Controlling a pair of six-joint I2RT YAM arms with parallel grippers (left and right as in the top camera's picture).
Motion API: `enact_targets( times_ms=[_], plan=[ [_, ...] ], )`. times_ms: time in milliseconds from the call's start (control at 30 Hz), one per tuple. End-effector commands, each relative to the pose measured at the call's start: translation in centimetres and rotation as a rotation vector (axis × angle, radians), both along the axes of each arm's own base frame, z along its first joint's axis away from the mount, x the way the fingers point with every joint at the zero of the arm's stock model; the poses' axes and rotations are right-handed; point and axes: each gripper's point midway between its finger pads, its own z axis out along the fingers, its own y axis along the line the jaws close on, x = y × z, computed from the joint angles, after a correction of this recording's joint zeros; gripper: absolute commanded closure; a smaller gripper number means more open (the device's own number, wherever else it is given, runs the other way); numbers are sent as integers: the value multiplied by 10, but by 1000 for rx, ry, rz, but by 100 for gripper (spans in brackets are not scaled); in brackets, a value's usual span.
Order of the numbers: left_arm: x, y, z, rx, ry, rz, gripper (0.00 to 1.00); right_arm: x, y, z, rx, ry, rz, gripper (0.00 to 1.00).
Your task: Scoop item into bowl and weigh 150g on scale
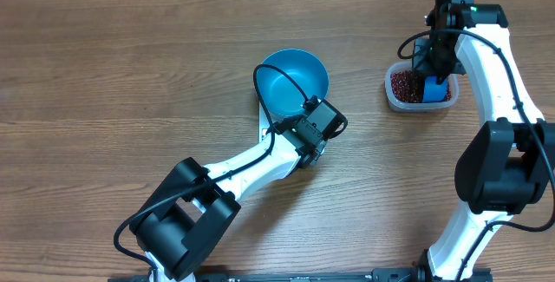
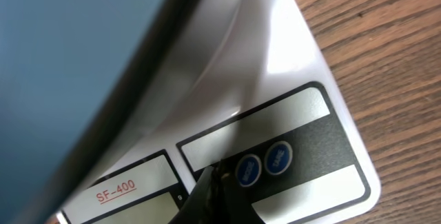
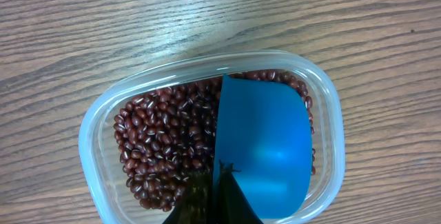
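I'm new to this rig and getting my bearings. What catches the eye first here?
A deep, glossy bright blue bowl sits mid-table on a flat white kitchen scale. At the far right, a clear plastic tub of small dark red-brown beans holds a small blue scoop, gripped by the right gripper.
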Motion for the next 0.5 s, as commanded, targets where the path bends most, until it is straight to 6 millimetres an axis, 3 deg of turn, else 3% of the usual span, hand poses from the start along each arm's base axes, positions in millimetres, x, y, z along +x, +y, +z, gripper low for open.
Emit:
enact_targets(
  times_ms=[0,467],
  plan=[
    [-2,4,-5,36,-1,-15,96,-7,-14,-28,-16,66,-28,96],
    [-6,5,-8,43,20,-19,96,-7,-14,-28,-16,66,-27,96]
  ],
)
